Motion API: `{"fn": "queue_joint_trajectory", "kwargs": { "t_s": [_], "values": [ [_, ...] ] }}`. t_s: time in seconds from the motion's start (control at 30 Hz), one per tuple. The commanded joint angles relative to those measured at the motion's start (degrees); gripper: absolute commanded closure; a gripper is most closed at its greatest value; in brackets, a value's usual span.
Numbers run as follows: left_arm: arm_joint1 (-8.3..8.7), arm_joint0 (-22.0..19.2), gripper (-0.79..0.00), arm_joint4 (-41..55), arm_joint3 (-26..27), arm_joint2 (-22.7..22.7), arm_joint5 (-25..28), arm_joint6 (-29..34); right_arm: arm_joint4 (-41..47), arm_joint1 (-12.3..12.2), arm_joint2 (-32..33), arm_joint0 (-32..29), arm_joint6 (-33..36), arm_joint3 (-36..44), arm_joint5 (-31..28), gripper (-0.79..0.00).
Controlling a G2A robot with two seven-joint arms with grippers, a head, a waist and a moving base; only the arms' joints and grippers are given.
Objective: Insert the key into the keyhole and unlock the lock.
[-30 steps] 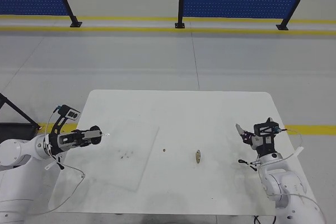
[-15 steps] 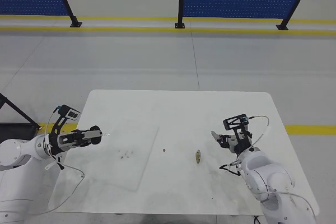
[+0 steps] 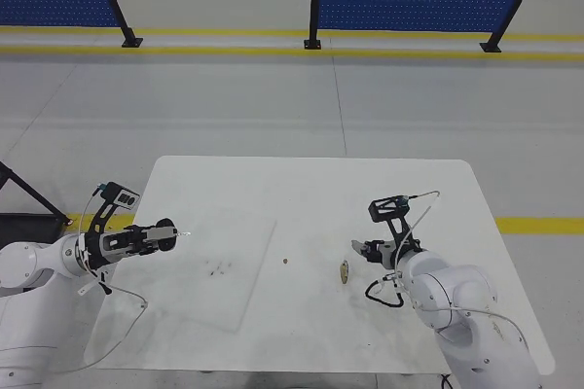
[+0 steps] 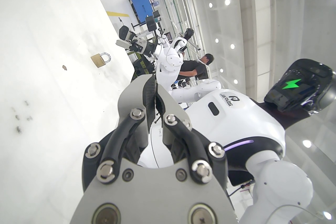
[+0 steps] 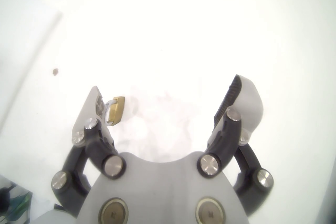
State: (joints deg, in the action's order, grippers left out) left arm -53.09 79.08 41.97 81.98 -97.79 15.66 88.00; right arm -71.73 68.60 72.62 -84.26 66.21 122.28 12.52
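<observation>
Swinging in from the tabletop's (image 3: 273, 185) 3 o'clock edge, the right hand (image 3: 362, 249) now hangs close to the padlock (image 3: 344, 272), while the left arm has kept its place.

The padlock is small, with a brass body and a silver shackle. It stands upright, shackle up, on the bare white surface, at about 4 o'clock from the tabletop's middle. The right hand sits at about 1 o'clock from it, fingers spread wide. In the right wrist view the padlock (image 5: 116, 110) lies against the inner face of one finger, with the shackle end tucked behind that fingertip, not centred in the gap.

At 10 o'clock from the padlock lies a small dark object (image 3: 285, 261), too small to tell whether it is the key. Well apart, at the tabletop's 9 o'clock edge, the left hand (image 3: 175, 233) has its fingers pressed together; whether anything is pinched between them cannot be told.

Likely risks: because the padlock sits off-centre, closing the right hand from this position would probably shove or spin it across the smooth surface instead of gripping it. A finger could also catch the shackle and tip the lock over. If the dark object is the key, its flat, tiny shape would make it easy to nudge away or mis-pinch.
</observation>
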Motion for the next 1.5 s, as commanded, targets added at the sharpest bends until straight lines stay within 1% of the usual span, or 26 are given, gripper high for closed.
{"fn": "queue_joint_trajectory", "kwargs": {
  "t_s": [0.0,0.2,0.27,0.3,0.43,0.5,0.67,0.7,0.87,1.07,1.27,1.47],
  "values": [
    [0.00,0.0,0.000,0.0,0.0,0.0,0.0,0.0,-0.1,0.0,0.0,0.0,0.0,0.0,0.0,-0.785],
    [0.00,0.0,0.000,0.0,0.0,0.0,0.0,0.0,-0.1,0.0,0.0,0.0,0.0,0.0,0.0,-0.785],
    [0.00,0.0,0.000,0.0,0.0,0.0,0.0,0.0,0.9,0.1,-0.6,-0.2,-1.1,-0.1,-0.2,-0.785],
    [0.00,0.0,0.000,0.0,0.0,0.0,0.0,0.0,1.2,0.2,-1.0,0.4,-0.2,-0.2,-0.3,-0.785],
    [0.00,0.0,0.000,0.0,0.0,0.0,0.0,0.0,1.5,0.7,-4.1,5.3,6.5,-0.6,0.3,-0.785],
    [0.00,0.0,0.000,0.0,0.0,0.0,0.0,0.0,1.3,1.1,-6.0,7.9,10.3,-0.7,1.6,-0.785],
    [0.00,0.0,0.000,0.0,0.0,0.0,0.0,0.0,0.7,1.9,-10.6,13.9,21.0,-3.0,2.5,-0.785],
    [0.00,0.0,0.000,0.0,0.0,0.0,0.0,0.0,0.6,2.0,-11.2,14.9,21.8,-3.6,2.9,-0.785],
    [0.00,0.0,0.000,0.0,0.0,0.0,0.0,0.0,0.7,2.1,-14.9,17.2,21.8,-8.7,3.7,-0.785],
    [0.00,0.0,0.000,0.0,0.0,0.0,0.0,0.0,3.1,1.6,-18.0,19.1,21.8,-12.7,3.8,-0.785],
    [0.00,0.0,0.000,0.0,0.0,0.0,0.0,0.0,3.9,0.8,-19.5,20.0,21.8,-14.1,3.8,-0.785],
    [0.00,0.0,0.000,0.0,0.0,0.0,0.0,0.0,3.7,-0.1,-19.8,19.4,21.8,-13.0,3.8,-0.785]
  ]
}}
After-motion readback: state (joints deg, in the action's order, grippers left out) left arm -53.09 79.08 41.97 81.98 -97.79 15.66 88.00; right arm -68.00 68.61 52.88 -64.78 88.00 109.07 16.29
